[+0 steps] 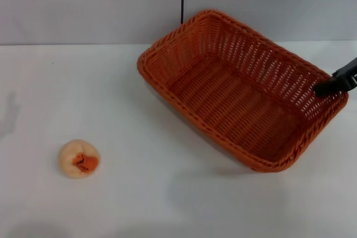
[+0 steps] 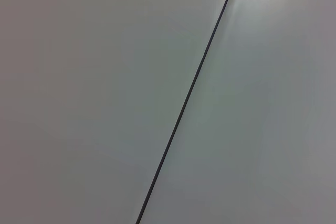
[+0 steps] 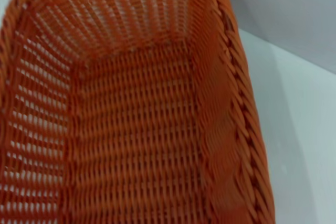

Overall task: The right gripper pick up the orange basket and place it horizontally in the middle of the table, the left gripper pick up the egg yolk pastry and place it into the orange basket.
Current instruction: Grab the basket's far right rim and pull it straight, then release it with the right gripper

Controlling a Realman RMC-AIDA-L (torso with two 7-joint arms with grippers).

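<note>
A plain pale grey flat surface (image 2: 94, 98) fills the frame. A thin straight dark line (image 2: 186, 98) crosses it diagonally, dividing it from a slightly lighter grey area (image 2: 273, 129).

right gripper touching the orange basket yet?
Touching. In the head view the right gripper sits on the orange basket at its right end wall, black tip overlapping the braided rim with no gap visible. Whether it is clamped is not visible.

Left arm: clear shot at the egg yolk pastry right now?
Probably yes. The egg yolk pastry sits alone on open table, well clear of the orange basket. The left gripper is out of view, so its start is unknown.
</note>
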